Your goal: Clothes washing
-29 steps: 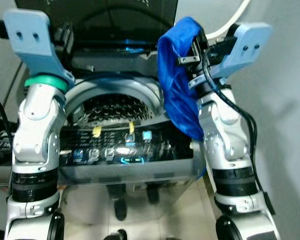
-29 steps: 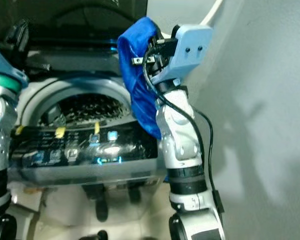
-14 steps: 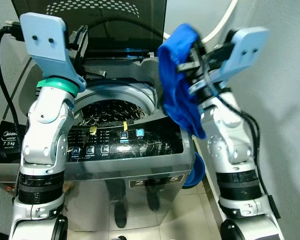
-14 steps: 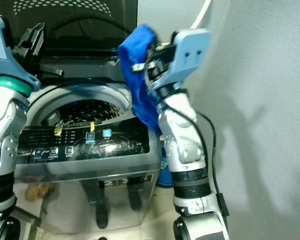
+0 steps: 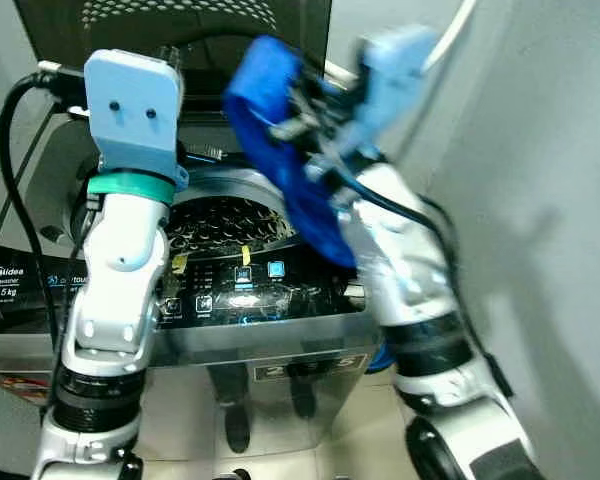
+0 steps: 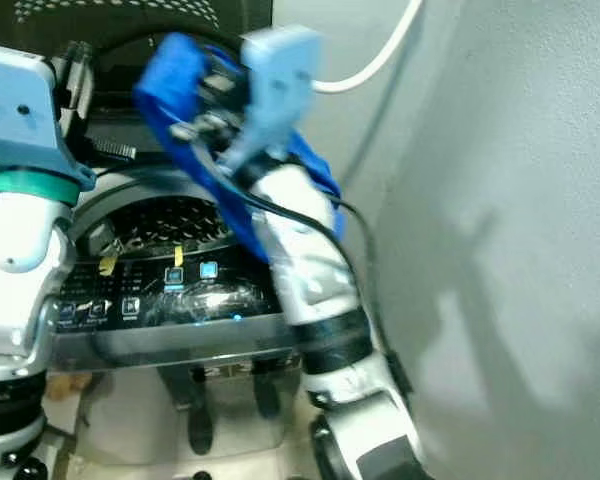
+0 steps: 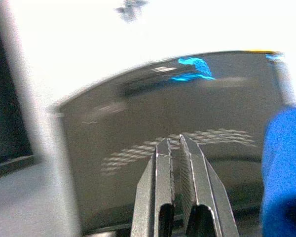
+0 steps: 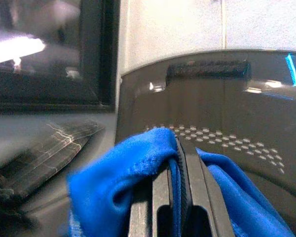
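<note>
A blue cloth point(image 5: 280, 150) hangs from my right gripper point(image 8: 180, 143), which is shut on it above the back rim of the top-load washing machine point(image 5: 250, 300). The cloth point(image 6: 195, 150) drapes down over the open drum point(image 5: 225, 220) on its right side. In the right wrist view the blue cloth point(image 8: 118, 182) bunches around both fingers in front of the raised dark lid point(image 8: 212, 98). My left gripper point(image 7: 176, 143) is shut with nothing in it, held up near the lid point(image 7: 177, 123) at the machine's back left.
The lit control panel point(image 5: 240, 295) runs along the machine's front edge. A grey wall point(image 5: 540, 200) stands close on the right, with a white hose point(image 6: 375, 60) running down it. A black cable point(image 5: 5, 160) loops at the left. Pale floor tiles point(image 5: 350, 450) lie below.
My right arm has swung left, carrying the blue cloth from beside the machine's right edge to over the drum. The head view has shifted and blurred; the left arm stays raised.
</note>
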You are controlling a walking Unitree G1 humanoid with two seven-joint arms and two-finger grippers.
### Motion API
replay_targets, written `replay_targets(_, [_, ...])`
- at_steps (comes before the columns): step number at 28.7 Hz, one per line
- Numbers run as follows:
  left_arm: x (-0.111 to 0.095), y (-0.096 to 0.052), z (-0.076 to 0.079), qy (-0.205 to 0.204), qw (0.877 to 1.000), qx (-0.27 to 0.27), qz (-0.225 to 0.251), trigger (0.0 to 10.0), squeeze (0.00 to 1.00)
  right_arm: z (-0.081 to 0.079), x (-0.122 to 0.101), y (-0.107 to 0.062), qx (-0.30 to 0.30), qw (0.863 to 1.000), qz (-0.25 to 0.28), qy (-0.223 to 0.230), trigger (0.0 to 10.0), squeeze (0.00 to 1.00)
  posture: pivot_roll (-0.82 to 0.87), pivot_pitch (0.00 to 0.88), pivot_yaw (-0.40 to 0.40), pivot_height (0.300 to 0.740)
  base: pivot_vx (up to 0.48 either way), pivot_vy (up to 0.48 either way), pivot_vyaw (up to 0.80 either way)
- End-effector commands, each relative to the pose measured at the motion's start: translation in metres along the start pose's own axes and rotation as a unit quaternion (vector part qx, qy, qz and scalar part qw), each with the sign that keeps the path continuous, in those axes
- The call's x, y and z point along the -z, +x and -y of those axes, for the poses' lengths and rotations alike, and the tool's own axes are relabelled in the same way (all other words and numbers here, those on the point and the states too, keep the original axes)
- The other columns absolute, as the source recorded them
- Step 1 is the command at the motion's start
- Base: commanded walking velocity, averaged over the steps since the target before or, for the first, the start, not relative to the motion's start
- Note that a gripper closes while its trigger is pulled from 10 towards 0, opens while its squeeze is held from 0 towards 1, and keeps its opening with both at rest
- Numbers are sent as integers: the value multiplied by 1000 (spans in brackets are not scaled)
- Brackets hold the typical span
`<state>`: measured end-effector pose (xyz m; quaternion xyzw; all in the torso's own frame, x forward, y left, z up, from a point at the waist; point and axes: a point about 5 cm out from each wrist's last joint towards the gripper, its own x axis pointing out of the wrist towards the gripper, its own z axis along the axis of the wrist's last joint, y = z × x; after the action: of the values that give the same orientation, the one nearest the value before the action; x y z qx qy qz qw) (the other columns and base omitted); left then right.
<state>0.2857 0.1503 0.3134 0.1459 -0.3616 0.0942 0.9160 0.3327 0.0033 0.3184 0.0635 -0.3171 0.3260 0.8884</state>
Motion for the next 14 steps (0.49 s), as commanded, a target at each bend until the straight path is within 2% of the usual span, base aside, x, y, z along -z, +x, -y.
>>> replay_targets(1, [4,-4,-9,21,999,-38,-13,10000,0,-16,-6,14,17,999,33,25,10000,0,67,22,9,740,0,0,0])
replay_targets(4, [16,-15,-8,-1,997,-47,-65,10000,0,-12,-8,25,38,998,32,35,10000,0,82,21,-1,740,0,0,0])
replay_targets(5, [22,-20,-6,-14,994,-48,-93,10000,0,-12,-4,25,33,999,22,24,10000,0,82,21,-3,740,0,0,0])
replay_targets(7, [27,-22,-5,-22,992,-49,-111,10000,0,-13,-1,24,28,999,15,15,10000,0,83,21,-3,740,0,0,0])
replay_targets(8, [34,-27,-2,-38,989,-46,-137,10000,0,-13,23,21,11,995,-64,-75,10000,0,82,21,-3,740,0,0,0])
replay_targets(9, [34,-27,-2,-38,989,-46,-137,10000,0,-13,23,21,11,995,-64,-75,10000,0,82,21,-3,740,0,0,0])
replay_targets(11, [35,-29,-1,-38,989,-41,-137,10000,0,-5,47,10,4,982,-132,-137,10000,0,76,22,-2,740,0,0,0])
replay_targets(12, [35,-29,-1,-38,989,-41,-137,10000,0,-5,47,10,4,982,-132,-137,10000,0,76,22,-2,740,0,0,0])
replay_targets(13, [35,-29,-1,-34,989,-43,-135,10000,0,5,56,3,3,978,-152,-145,10000,957,69,20,3,740,0,0,0])
replay_targets(14, [35,-29,-1,-34,989,-43,-135,10000,0,5,56,3,3,978,-152,-145,10000,957,69,20,3,740,0,0,0])
